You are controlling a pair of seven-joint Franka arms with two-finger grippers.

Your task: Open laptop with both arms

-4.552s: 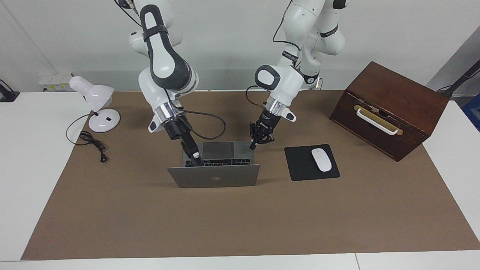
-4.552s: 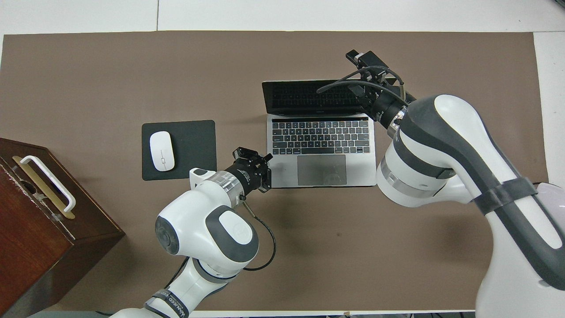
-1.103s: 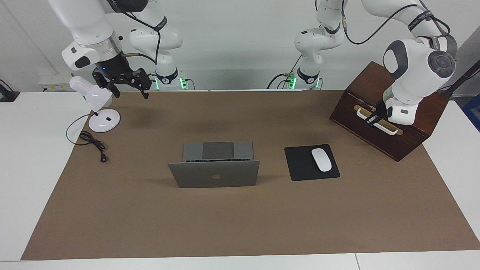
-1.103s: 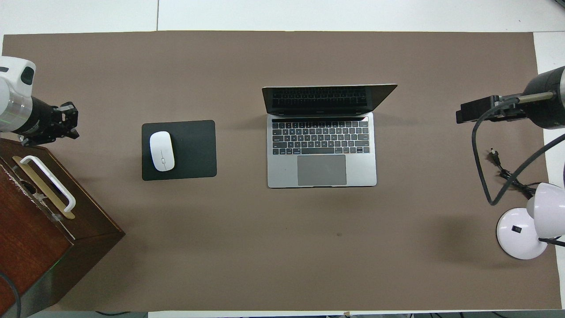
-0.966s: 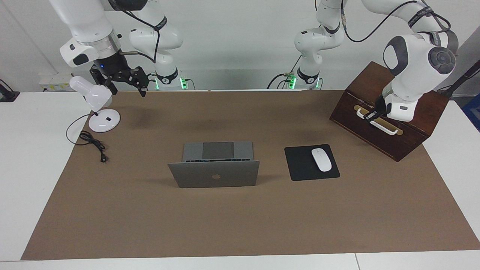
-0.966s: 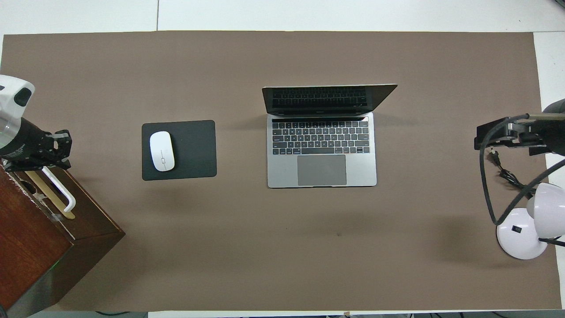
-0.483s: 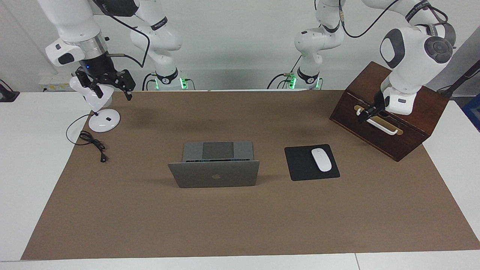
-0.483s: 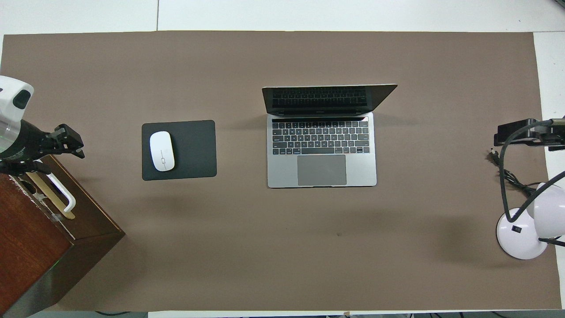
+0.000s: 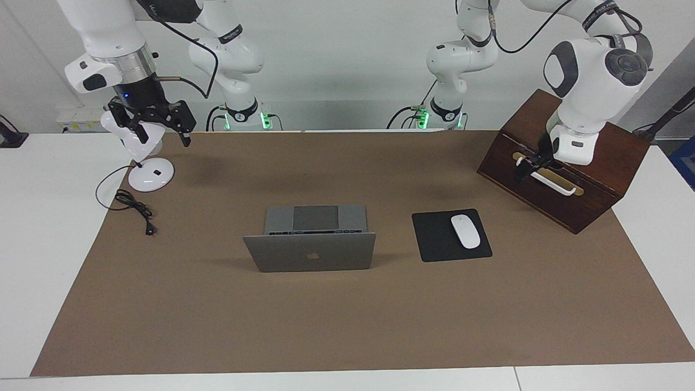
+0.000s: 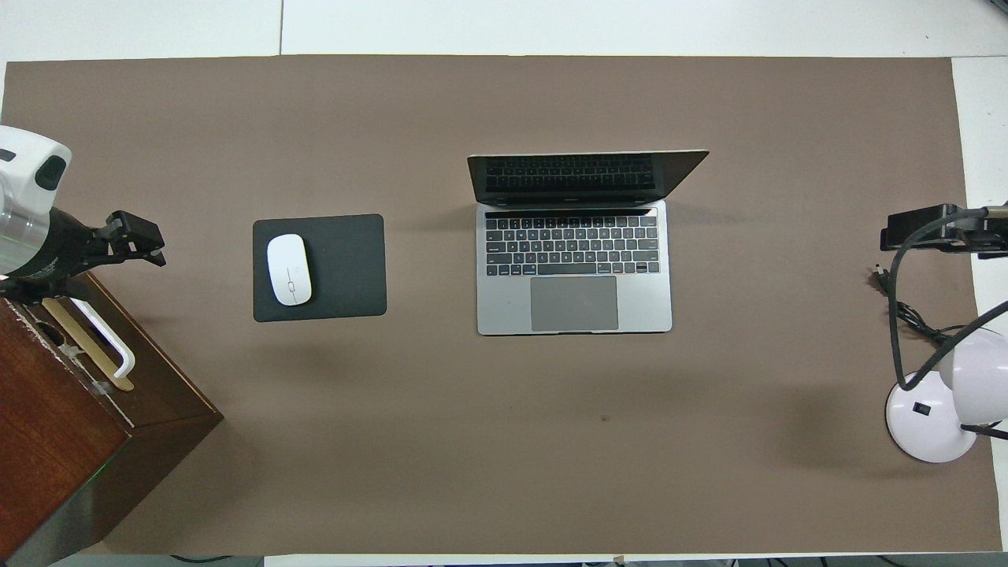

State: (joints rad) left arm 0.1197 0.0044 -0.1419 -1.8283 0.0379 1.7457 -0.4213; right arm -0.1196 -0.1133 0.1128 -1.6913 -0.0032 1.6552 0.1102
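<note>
I am looking at the laptop [image 9: 309, 251] sitting open in the middle of the desk [image 9: 347, 326], on the brown mat, with nothing touching it. The facing view is giving me the back of its lid with the logo, standing upright; the overhead view is giving me what that one hides, most of the keyboard on the deck [image 10: 574, 268], and the dark screen.

The left gripper [image 9: 529, 169] is hanging over the wooden box [image 9: 564, 163] at the left arm's end of the desk, just above the box's white handle [image 9: 545, 182]. In the facing view its fingers are standing apart, and I am seeing nothing between them. The overhead view is catching one finger [image 10: 134, 235] jutting out past the box.

The right gripper [image 9: 158, 130] is hanging beside the white lamp [image 9: 138, 155] at the right arm's end, its fingers spread wide and empty in the facing view. The overhead view is showing only a dark edge of it.

A white mouse [image 10: 289, 269] is lying on a black mouse pad [image 10: 346, 268] between laptop and box.
</note>
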